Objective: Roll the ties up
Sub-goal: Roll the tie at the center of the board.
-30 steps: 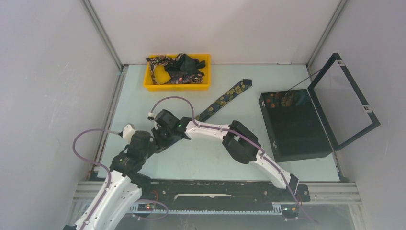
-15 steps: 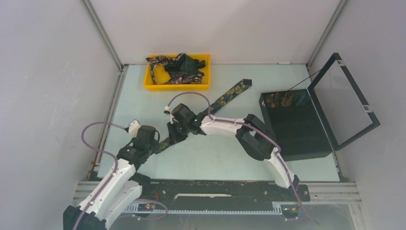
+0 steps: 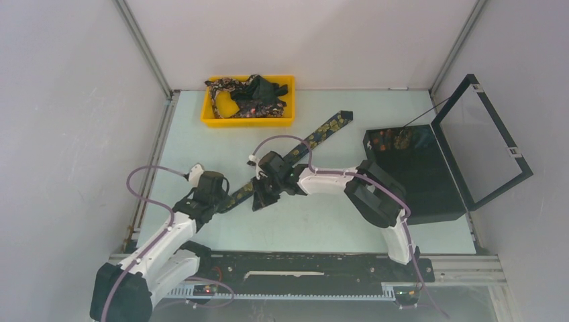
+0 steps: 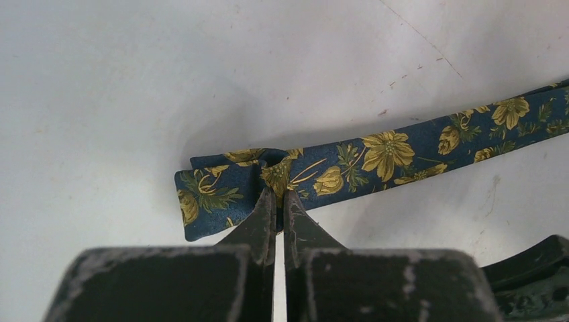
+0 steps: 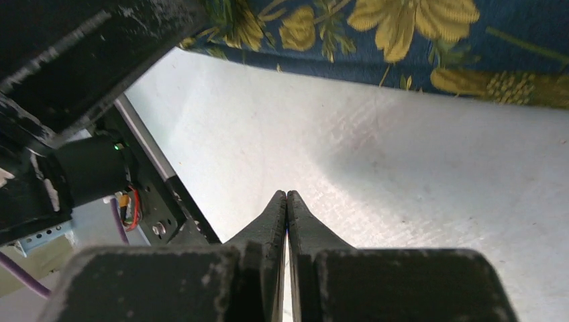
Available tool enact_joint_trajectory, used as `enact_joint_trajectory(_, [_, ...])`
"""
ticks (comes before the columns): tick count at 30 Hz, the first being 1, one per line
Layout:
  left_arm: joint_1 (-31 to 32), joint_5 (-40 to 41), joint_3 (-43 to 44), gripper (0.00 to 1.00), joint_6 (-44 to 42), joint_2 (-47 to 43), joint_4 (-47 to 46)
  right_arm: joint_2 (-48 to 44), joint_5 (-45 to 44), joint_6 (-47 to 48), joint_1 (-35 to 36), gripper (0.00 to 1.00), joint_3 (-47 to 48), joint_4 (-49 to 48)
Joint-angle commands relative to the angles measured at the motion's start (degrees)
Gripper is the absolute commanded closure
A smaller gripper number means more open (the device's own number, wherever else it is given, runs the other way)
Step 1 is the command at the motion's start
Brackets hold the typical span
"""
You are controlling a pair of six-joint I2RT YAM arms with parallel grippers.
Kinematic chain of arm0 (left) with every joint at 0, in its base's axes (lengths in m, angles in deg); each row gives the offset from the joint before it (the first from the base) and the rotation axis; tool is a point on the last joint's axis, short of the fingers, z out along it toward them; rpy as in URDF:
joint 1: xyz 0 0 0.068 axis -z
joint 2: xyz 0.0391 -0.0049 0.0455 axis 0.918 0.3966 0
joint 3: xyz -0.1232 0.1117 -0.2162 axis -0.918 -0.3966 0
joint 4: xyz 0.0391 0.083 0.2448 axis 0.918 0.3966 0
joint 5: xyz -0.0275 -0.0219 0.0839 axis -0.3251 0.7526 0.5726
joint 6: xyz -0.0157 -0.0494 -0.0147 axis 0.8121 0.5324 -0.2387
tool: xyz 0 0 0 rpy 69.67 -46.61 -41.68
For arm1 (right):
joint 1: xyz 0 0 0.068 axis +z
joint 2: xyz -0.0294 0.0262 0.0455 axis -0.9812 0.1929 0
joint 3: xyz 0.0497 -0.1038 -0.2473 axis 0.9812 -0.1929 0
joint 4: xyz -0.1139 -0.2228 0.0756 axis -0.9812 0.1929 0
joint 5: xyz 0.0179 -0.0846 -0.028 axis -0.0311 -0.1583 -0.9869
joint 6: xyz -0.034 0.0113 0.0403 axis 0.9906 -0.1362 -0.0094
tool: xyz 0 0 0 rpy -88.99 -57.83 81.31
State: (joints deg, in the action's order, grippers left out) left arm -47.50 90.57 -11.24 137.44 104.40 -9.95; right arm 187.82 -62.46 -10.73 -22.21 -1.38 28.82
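Since a second ago, shifted both arms toward 3 o'clock. Pinching folded tip of tie (image 4: 386, 151) with left end effector (image 4: 278, 193) at 8 o'clock on desk (image 3: 322, 215); right end effector (image 5: 286, 194) pressed together, empty, near tie stretching toward 2 o'clock.

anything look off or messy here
The long navy floral fabric tie on the table is crumpled and folded over at its near end, where the left claw pinches it. The other patterned ties lie in a tangled heap in the yellow plastic tray. Nothing looks spilled or damaged.
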Motion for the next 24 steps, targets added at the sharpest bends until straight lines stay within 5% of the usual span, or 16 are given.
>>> enact_joint_trajectory(1, [-0.27,-1.48,-2.13,1.00,-0.87,1.02,-6.00,-3.93,-0.86,1.05,1.66,0.95,-1.38,-2.20])
enact_joint_trajectory(12, [-0.30,-2.14,-6.08,0.90,-1.26,-1.26,-10.90,-2.61,-1.77,1.02,4.26,0.95,-1.85,-2.94])
enact_joint_trajectory(24, [-0.29,-3.22,-8.51,0.61,-2.47,-7.17,-13.39,-3.36,-2.77,1.21,4.02,0.95,-1.87,-2.98])
